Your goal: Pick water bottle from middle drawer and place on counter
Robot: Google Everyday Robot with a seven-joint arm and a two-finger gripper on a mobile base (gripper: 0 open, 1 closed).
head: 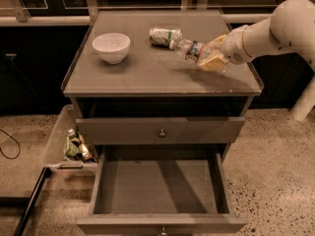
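Observation:
The water bottle (191,50), clear with a dark label band, is tilted with its cap toward the upper left, just above the right side of the counter (147,75). My gripper (212,59) comes in from the right on a white arm and is shut on the bottle's lower end. The middle drawer (160,193) is pulled out below the cabinet front, and its flat tray is empty.
A white bowl (111,46) stands on the counter's left. A white-and-green wrinkled packet (165,36) lies at the back, just left of the bottle's cap. A clear side bin (59,144) with small brown bottles (78,146) hangs left of the cabinet. A closed drawer front (161,131) sits above the open one.

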